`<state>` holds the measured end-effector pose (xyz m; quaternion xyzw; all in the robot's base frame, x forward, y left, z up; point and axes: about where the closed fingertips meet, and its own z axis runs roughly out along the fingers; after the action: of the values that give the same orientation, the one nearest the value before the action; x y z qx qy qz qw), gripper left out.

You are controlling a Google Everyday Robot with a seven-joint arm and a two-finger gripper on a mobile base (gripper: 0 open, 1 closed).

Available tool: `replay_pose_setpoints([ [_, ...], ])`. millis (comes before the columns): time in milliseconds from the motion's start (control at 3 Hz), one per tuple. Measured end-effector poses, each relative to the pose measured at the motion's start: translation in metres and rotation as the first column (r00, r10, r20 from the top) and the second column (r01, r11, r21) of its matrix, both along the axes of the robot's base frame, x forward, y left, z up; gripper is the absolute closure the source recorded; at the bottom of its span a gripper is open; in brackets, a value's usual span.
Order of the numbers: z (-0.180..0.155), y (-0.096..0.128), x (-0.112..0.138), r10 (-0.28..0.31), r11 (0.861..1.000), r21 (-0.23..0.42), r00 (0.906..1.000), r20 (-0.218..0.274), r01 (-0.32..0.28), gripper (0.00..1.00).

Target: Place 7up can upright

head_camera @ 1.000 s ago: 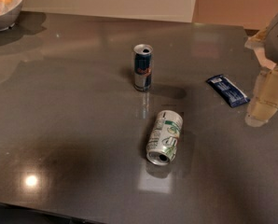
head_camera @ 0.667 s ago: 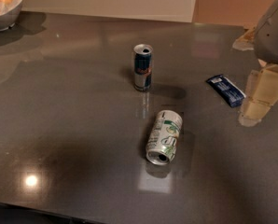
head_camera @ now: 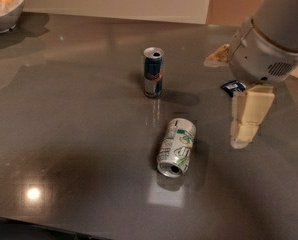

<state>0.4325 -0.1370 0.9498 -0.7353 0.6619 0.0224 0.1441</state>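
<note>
The 7up can (head_camera: 176, 147) lies on its side on the dark grey table (head_camera: 79, 134), a little right of centre, with its open silver top facing the front edge. My gripper (head_camera: 229, 103) hangs above the table to the right of the can and apart from it. Its cream fingers (head_camera: 249, 115) are spread and hold nothing. The grey wrist (head_camera: 264, 54) comes in from the upper right.
A slim blue-and-silver can (head_camera: 153, 71) stands upright behind the 7up can. A small blue packet (head_camera: 234, 87) lies partly hidden behind my gripper. A white bowl of fruit (head_camera: 4, 6) sits at the far left corner. The table's front edge runs along the bottom.
My gripper has moved left and forward over the table, closer to the 7up can, and now covers part of the blue packet. Both cans have stayed still.
</note>
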Motion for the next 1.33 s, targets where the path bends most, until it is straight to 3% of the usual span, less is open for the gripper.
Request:
replay_pose_setpoints([
  [333,-0.019,0.031,-0.003,0.153,0.988,-0.012,0.9882,0.0,-0.153,0.0],
  [667,-0.038,0.054,-0.006,0.308,0.951,-0.035,0.9514,-0.004,-0.308,0.0],
  [1000,-0.054,0.069,-0.007,0.459,0.886,-0.068,0.8881,-0.018,-0.459,0.0],
  [1333,-0.068,0.077,-0.013,0.584,0.806,-0.103,0.8114,-0.014,-0.582,0.0],
])
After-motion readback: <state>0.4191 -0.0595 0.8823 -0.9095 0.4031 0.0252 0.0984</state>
